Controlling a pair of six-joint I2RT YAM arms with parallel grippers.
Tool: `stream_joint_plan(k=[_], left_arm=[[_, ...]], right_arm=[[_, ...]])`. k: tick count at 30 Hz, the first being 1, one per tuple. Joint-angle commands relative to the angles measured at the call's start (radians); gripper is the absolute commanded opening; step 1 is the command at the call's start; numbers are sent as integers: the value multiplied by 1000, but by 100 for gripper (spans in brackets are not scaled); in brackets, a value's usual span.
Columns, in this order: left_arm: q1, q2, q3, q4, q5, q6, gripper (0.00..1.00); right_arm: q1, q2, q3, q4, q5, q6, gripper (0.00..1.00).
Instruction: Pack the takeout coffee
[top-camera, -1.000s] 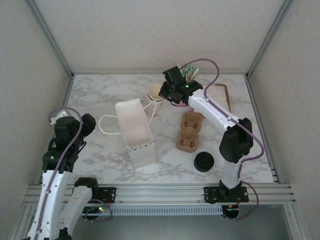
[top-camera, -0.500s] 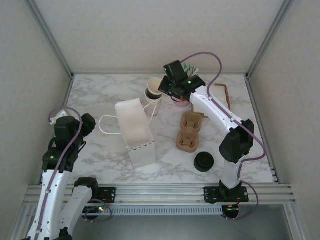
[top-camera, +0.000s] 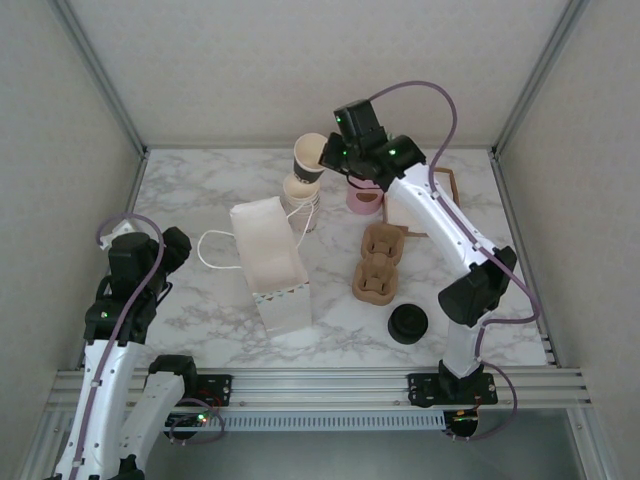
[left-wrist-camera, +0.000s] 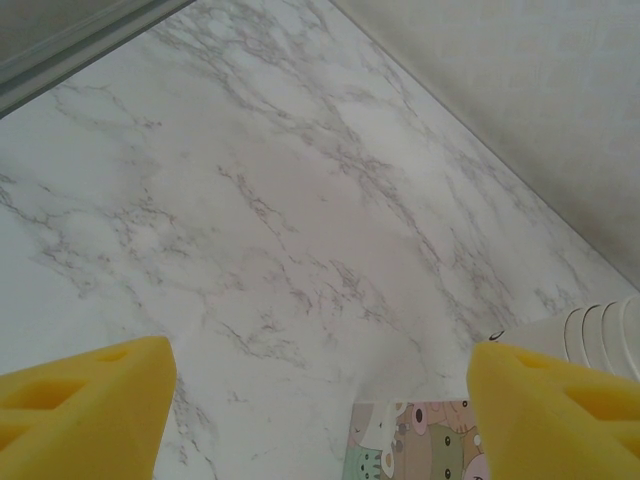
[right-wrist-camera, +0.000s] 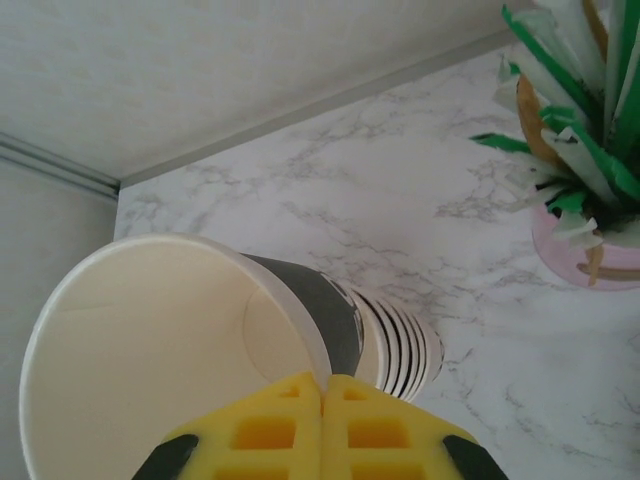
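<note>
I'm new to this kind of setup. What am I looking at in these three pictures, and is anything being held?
Two robot arms, each with a two-finger gripper, stand at a marble table. One picture looks down from above; the other two come from cameras on the wrists. On the table: a white bag, a stack of paper cups, a brown cup carrier, a pink pot of straws and a black lid, possibly topping a small cup. The right gripper pinches the rim of one cup above the stack. The left gripper is open and holds nothing.
</note>
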Motion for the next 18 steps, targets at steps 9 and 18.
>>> stream_joint_plan(k=[9, 18], left_arm=[[12, -9, -10, 24, 48, -3, 79], [11, -30, -9, 41, 122, 22, 92]], right_arm=[[8, -340, -69, -129, 70, -140, 0], [8, -674, -346, -233, 83, -186, 0]])
